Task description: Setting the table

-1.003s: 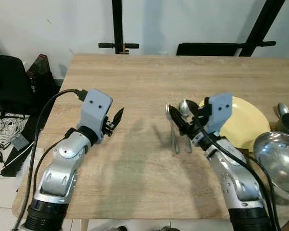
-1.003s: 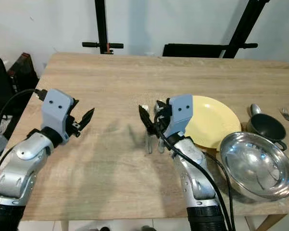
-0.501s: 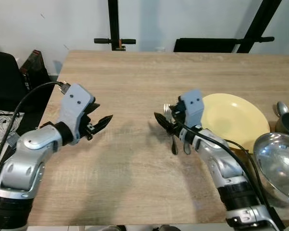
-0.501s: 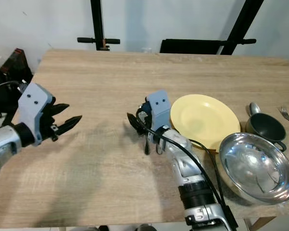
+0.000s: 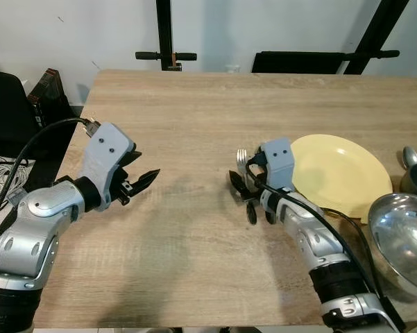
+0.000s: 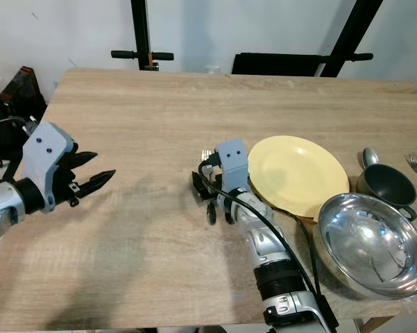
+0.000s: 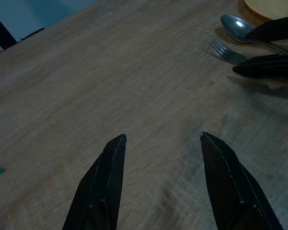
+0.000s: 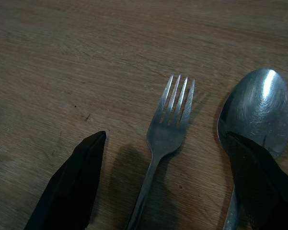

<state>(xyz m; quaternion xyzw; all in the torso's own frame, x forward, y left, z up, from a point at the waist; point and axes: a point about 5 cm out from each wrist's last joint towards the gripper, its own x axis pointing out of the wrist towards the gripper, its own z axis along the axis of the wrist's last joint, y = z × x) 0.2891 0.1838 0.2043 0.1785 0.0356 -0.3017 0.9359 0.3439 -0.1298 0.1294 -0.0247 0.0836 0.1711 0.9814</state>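
right claw [image 8: 165, 182] lower now, spread astride the fork [image 8: 167, 129] — left claw [image 7: 162, 184] spread over bare table [image 5: 194, 111]

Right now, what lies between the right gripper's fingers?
The fork lies on the table between the open fingers of the right gripper; the spoon is under one finger.

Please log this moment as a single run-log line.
right end effector: open, straddling silver metal fork beside silver metal spoon | left end effector: open, above light wooden table | round yellow plate: beside cutlery
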